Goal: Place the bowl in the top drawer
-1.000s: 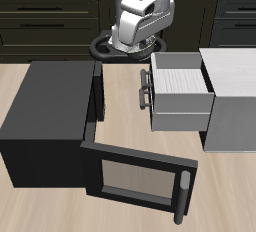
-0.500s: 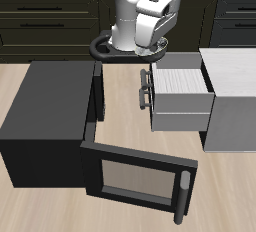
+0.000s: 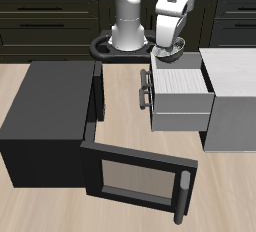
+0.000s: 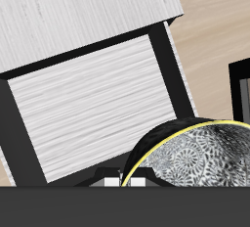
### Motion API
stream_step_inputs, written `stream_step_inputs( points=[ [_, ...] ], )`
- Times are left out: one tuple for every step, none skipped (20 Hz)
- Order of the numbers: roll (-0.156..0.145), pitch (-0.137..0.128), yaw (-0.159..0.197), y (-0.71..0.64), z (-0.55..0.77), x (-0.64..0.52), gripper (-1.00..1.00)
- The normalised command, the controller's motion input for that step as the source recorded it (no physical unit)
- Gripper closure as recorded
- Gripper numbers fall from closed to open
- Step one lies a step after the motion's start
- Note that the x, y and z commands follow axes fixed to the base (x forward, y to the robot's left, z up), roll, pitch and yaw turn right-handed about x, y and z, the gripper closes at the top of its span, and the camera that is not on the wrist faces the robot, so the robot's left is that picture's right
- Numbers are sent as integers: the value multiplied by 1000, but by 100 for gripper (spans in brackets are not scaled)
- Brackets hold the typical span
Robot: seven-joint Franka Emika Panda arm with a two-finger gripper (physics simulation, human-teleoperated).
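Observation:
My gripper (image 3: 167, 43) is shut on the rim of the bowl (image 3: 168, 50), a small black bowl with a grey-patterned inside and a yellow rim, and holds it in the air above the back edge of the open top drawer (image 3: 181, 80). The drawer is pulled out, with a white ridged inside, a grey front and a dark bar handle (image 3: 145, 89). In the wrist view the bowl's speckled inside (image 4: 195, 158) fills the space close to the camera, and the drawer's empty inside (image 4: 88, 104) lies below it. My fingertips show at the bottom of the wrist view, on the bowl's rim.
A black box (image 3: 50, 116) stands beside the drawer with its windowed door (image 3: 135, 181) swung open toward the table's front. The light grey cabinet (image 3: 232, 91) holds the drawer. The robot base (image 3: 122, 38) is at the back.
My gripper has carried the bowl sideways from near the robot base, behind the black box, to above the back of the open drawer. Drawer and box have not moved.

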Motion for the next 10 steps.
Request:
stream_step_inputs(
  points=[
    [11, -10, 69, 196, -129, 60, 100],
    [21, 6, 83, 363, -215, -8, 100],
    [69, 78, -3, 215, -225, 120, 100],
    [58, 17, 61, 427, -259, 60, 100],
    [26, 45, -52, 56, -230, 206, 100],
    [42, 42, -24, 227, -315, 100, 100],
    [32, 77, -44, 144, -363, 146, 100],
    [33, 44, 21, 194, -426, 138, 100],
    [33, 102, -46, 121, -332, 82, 100],
    [38, 48, 16, 190, -391, 76, 100]
  ],
)
